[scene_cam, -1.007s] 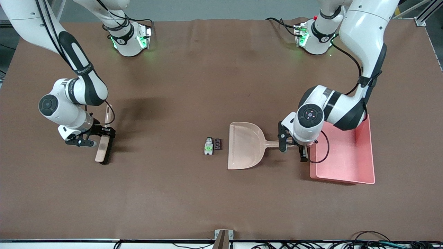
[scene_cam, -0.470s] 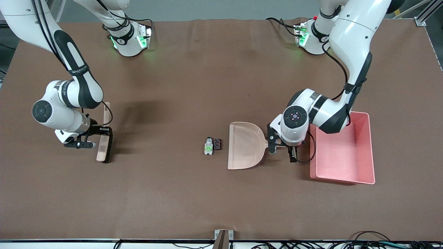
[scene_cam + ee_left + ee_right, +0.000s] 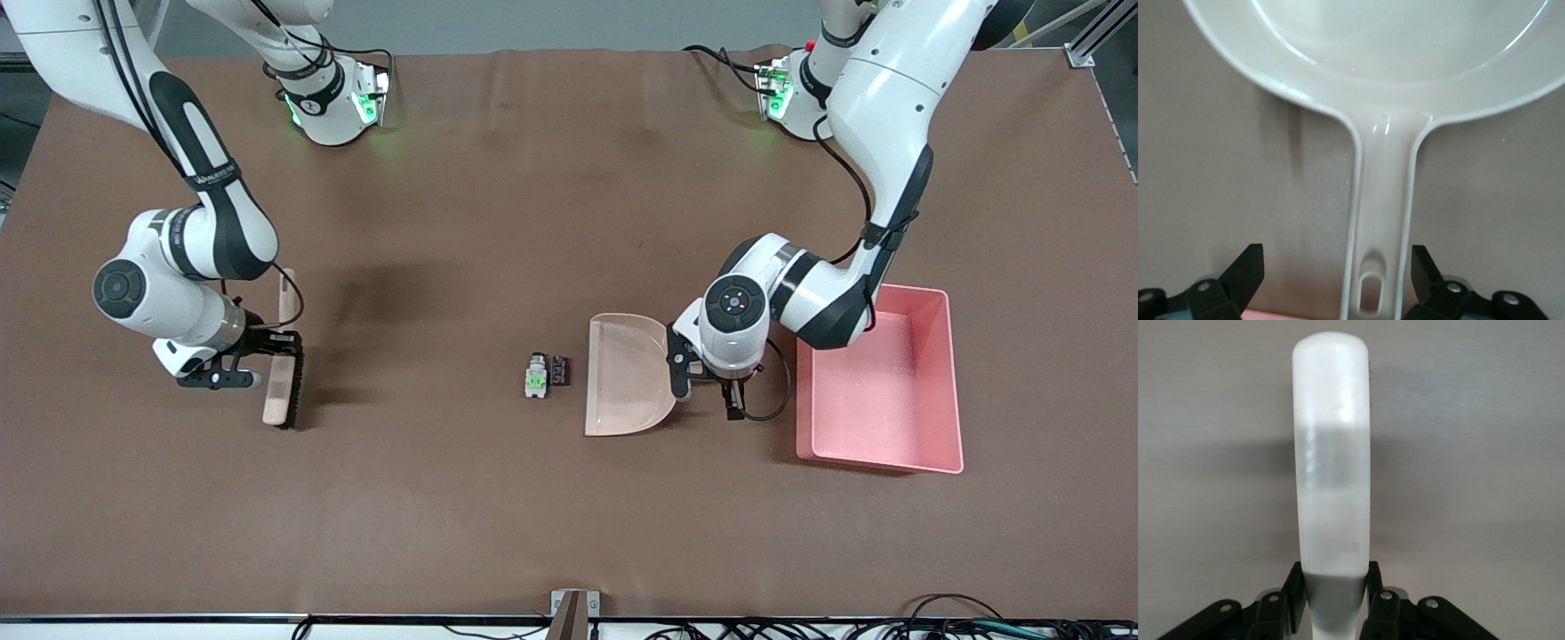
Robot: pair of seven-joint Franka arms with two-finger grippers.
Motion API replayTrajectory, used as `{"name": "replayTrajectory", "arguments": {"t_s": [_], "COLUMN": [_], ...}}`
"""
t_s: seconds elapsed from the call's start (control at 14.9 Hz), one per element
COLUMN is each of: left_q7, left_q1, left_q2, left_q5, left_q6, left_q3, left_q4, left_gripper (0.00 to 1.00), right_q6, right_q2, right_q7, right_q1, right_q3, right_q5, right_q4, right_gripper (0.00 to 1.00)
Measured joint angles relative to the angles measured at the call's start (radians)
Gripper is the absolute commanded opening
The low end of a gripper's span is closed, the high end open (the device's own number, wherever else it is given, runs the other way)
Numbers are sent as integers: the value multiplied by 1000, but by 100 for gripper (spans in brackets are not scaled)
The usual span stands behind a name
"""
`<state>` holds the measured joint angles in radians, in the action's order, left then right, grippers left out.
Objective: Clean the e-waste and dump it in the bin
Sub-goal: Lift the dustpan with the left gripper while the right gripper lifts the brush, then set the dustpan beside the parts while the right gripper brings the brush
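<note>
The e-waste lies mid-table: a grey-white part with a green patch (image 3: 535, 376) and a smaller black block (image 3: 559, 370) beside it. The beige dustpan (image 3: 627, 382) lies beside them, toward the left arm's end, its mouth facing them. My left gripper (image 3: 707, 389) is open over the dustpan's handle (image 3: 1381, 200), a finger on either side in the left wrist view (image 3: 1337, 267). The pink bin (image 3: 876, 400) stands just past it. My right gripper (image 3: 277, 347) is shut on a beige brush (image 3: 283, 391), whose handle (image 3: 1331, 453) shows between the fingers in the right wrist view (image 3: 1333, 587).
The brown table (image 3: 498, 498) is bare between the brush and the e-waste. Both arm bases with green lights stand along the table's edge farthest from the front camera. A small bracket (image 3: 573, 609) sits at the nearest edge.
My left gripper has moved from the bin's edge along the dustpan handle toward the pan. My right gripper with the brush has shifted slightly toward the e-waste and the front camera.
</note>
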<state>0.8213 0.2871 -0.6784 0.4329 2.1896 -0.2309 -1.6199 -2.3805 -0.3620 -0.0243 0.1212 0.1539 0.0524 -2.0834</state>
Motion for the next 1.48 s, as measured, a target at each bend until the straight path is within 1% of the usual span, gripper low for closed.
{"name": "replayTrajectory", "arguments": {"t_s": [0.2, 0.34, 0.47, 0.87, 1.21, 1.48], "left_q7": [-2, -2, -2, -2, -19, -58], "left_q1": [28, 48, 57, 60, 68, 90], "left_q2": [-26, -32, -37, -42, -45, -48], "left_q5": [0, 4, 43, 60, 56, 56], "left_q6": [2, 2, 2, 6, 7, 7], "left_q3": [0, 0, 0, -1, -5, -10], "left_q4": [24, 30, 30, 33, 38, 38], "left_gripper": [74, 68, 64, 60, 60, 60], "right_q6": [0, -5, -18, -65, -101, -188], "right_q2": [14, 20, 20, 20, 16, -16], "right_q7": [-51, -96, -165, -304, -418, -520], "right_q1": [-73, -129, -182, -301, -394, -475], "right_q3": [2, 3, 4, 3, 4, 4], "right_q5": [57, 87, 94, 97, 99, 100], "right_q4": [5, 5, 6, 4, 3, -8], "right_gripper": [1, 1, 1, 1, 1, 1]}}
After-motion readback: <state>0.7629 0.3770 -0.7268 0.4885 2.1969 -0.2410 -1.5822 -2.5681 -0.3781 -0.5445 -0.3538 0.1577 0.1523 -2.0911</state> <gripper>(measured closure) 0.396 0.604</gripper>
